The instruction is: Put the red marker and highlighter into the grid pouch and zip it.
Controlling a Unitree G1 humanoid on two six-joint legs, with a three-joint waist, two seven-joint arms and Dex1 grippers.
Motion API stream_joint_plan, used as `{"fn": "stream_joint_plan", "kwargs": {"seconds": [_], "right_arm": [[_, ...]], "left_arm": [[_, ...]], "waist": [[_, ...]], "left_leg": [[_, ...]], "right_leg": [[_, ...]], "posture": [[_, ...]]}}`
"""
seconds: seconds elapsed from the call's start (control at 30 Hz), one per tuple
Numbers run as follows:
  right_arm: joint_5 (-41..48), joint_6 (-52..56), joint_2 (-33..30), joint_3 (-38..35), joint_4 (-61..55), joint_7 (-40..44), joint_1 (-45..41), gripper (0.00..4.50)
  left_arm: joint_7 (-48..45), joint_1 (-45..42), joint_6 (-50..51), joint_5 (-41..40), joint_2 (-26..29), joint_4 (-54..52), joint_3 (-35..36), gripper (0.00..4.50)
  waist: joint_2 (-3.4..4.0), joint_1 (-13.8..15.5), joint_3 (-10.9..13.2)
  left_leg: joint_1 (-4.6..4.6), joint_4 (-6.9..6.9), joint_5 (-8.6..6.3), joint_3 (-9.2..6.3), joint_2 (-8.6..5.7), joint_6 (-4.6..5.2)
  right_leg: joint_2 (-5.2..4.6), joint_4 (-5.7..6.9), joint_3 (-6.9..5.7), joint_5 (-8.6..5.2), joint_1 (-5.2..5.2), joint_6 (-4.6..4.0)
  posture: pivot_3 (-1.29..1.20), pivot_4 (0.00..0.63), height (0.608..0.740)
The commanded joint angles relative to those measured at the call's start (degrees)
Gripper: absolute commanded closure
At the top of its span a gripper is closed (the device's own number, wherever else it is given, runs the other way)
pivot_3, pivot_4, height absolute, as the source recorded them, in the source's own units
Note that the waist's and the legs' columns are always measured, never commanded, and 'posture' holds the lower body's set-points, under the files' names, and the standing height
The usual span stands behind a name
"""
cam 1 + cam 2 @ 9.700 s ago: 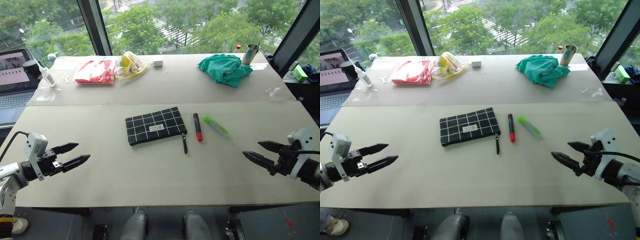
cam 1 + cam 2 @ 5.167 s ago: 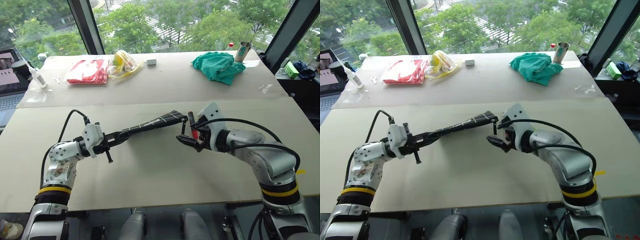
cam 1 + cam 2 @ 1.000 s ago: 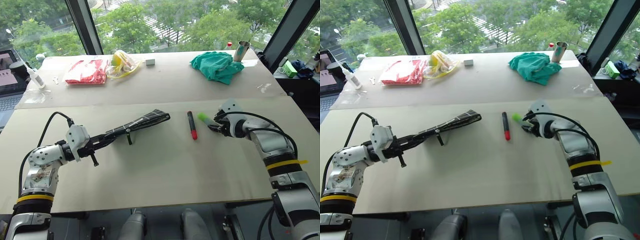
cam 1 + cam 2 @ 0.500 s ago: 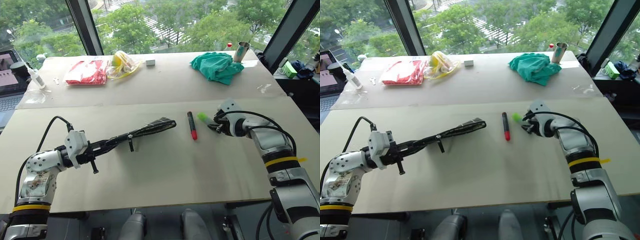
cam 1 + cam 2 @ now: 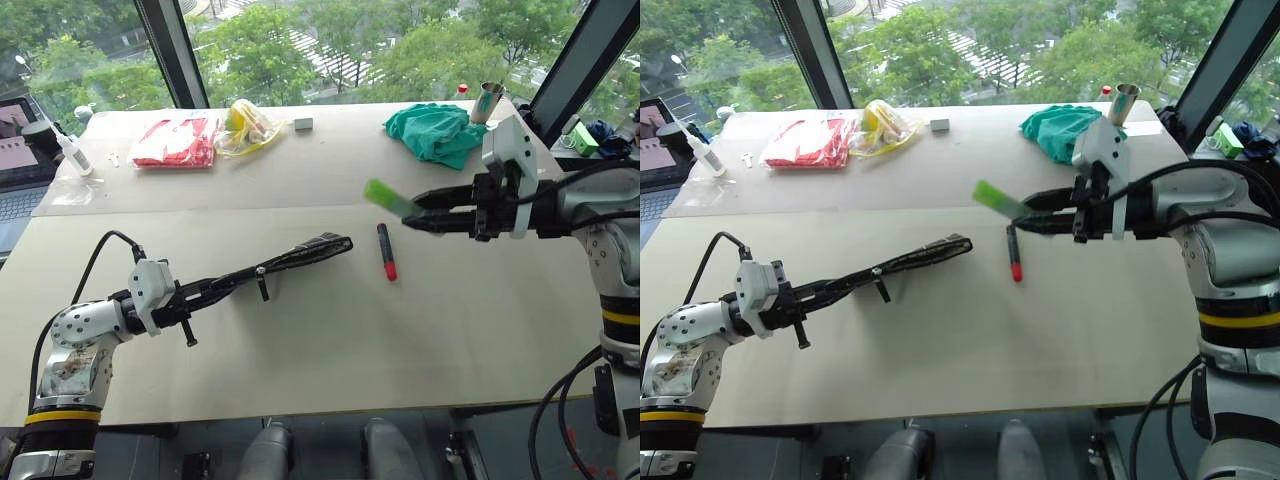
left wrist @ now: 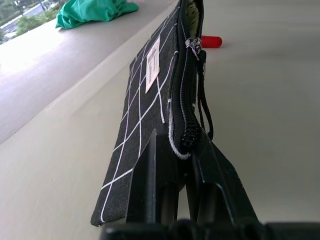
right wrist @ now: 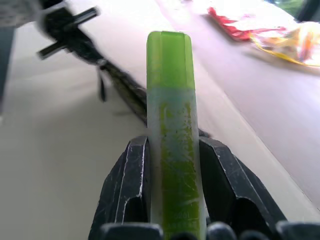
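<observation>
Head views: the right tool (image 5: 412, 216) now hangs in the air above the worktop (image 5: 330, 350), pointing toward the robot's left, with the highlighter (image 5: 388, 198) pinched between its two black fingers. Half a second ago this tool was low at the worktop, closed around the highlighter just beside the red marker; it has since lifted the highlighter clear. The red marker (image 5: 385, 251) lies flat on the worktop where it was, red end toward the robot. The left tool (image 5: 196, 298) still grips one end of the grid pouch (image 5: 290, 260), fingers pressed together on it, holding it edge-up and stretched toward the marker, in much the same place as before. At the far side sit a red packet (image 5: 177, 143), a green cloth (image 5: 436, 130) and a metal cup (image 5: 489, 100).

Left wrist view: the left tool's fingers clamp the pouch's end (image 6: 172, 150). The zipper runs along the top edge, its pull (image 6: 194, 45) partway along with a black cord dangling. The pouch mouth looks open beyond it.

Right wrist view: the highlighter (image 7: 172, 150) stands upright between the right tool's fingers (image 7: 131, 200), the pouch blurred behind.
</observation>
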Motion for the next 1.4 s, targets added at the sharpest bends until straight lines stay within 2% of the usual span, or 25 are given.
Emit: {"fn": "stream_joint_plan", "kwargs": {"seconds": [0.03, 0.23, 0.5, 0.63, 0.9, 1.13, 1.4], "right_arm": [[-5.0, -2.27, -0.52, 8.33, -5.14, 0.32, -0.05, 3.47], [-11.42, -3.34, 1.53, 15.94, -1.86, -0.97, -4.28, 3.47], [-12.86, -3.83, 2.46, 16.72, 0.07, 1.16, -7.63, 3.47], [-14.24, -3.98, 2.94, 17.26, 0.83, 0.93, -8.29, 3.47], [-22.77, -8.01, 4.19, 21.41, 5.62, -1.99, -8.93, 3.47], [-24.17, -8.08, 5.46, 20.91, 7.0, -0.97, -10.01, 3.47], [-20.65, -7.23, 3.67, 17.98, 4.5, 2.78, -8.63, 3.47]], "left_arm": [[-0.11, -1.17, -0.77, -0.27, -0.37, -0.06, 0.11, 4.5], [-0.59, -1.65, -1.16, 0.53, -0.89, 0.21, -0.73, 4.5], [-1.22, -0.23, -4.62, 4.86, -1.16, 1.24, -4.37, 4.5], [-0.79, -0.36, -4.57, 4.26, -1.61, 1.25, -4.5, 4.5], [-0.52, -1.27, -3.74, 3.11, -1.82, 1.06, -4.13, 4.5], [-0.74, -1.05, -3.83, 3.18, -1.71, 0.96, -4.2, 4.5], [-0.77, -0.63, -4.11, 3.62, -1.93, 1.0, -4.68, 4.5]], "waist": [[0.01, 0.22, 0.0], [0.0, 0.53, 0.0], [0.0, 0.59, 0.0], [0.0, 0.57, 0.0], [0.0, 0.64, 0.0], [0.0, 0.51, 0.0], [0.0, 0.57, 0.0]], "left_leg": [[0.01, 0.0, 0.0, 0.02, -0.01, 0.0], [-0.02, 0.02, 0.02, 0.06, -0.01, -0.04], [-0.03, 0.02, 0.03, 0.03, -0.02, -0.06], [-0.02, 0.01, 0.03, 0.02, -0.02, -0.06], [-0.03, 0.02, 0.04, 0.03, -0.03, -0.06], [-0.03, 0.01, 0.04, 0.01, -0.02, -0.07], [-0.03, 0.01, 0.04, -0.01, -0.03, -0.07]], "right_leg": [[-0.01, 0.03, 0.04, 0.0, -0.02, 0.0], [-0.01, 0.06, 0.01, 0.0, -0.07, 0.0], [-0.01, 0.03, -0.01, 0.0, -0.07, 0.0], [0.0, 0.03, -0.01, 0.0, -0.07, 0.0], [-0.01, 0.04, -0.01, 0.0, -0.08, 0.0], [0.0, 0.05, -0.01, 0.0, -0.1, 0.0], [-0.01, 0.04, -0.01, 0.0, -0.09, 0.0]], "posture": [[0.0, 0.15, 0.74], [0.0, 0.15, 0.74], [0.0, 0.15, 0.74], [0.0, 0.15, 0.74], [0.0, 0.15, 0.74], [0.0, 0.15, 0.74], [0.0, 0.15, 0.74]]}}
